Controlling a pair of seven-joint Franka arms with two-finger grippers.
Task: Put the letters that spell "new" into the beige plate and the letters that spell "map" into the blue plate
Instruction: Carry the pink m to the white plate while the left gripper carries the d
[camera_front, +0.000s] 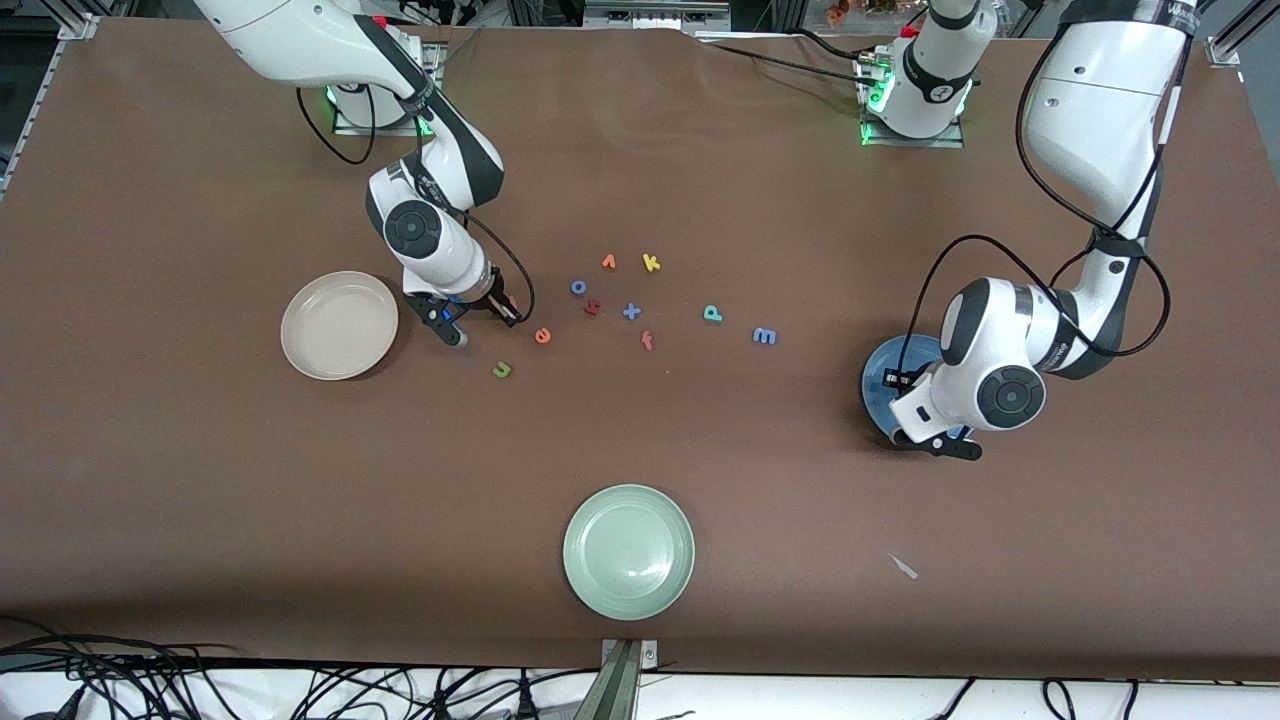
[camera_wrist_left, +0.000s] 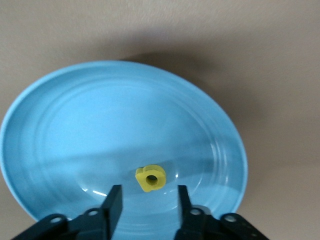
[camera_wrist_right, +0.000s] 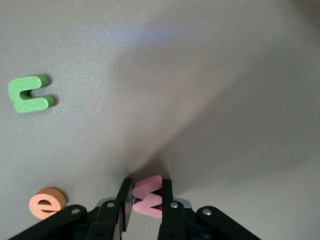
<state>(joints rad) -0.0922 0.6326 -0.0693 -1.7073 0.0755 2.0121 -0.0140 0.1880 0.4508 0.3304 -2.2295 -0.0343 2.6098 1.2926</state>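
My right hand (camera_wrist_right: 145, 197) pinches the pink w (camera_wrist_right: 148, 196); the beige plate (camera_front: 339, 325) lies just beside it; my left hand (camera_wrist_left: 146, 200) hangs open over the blue plate (camera_wrist_left: 65, 130).

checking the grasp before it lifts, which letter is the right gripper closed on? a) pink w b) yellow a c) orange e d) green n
a: in the right wrist view the right gripper is shut on the pink w, while the green n and orange e lie free on the table.
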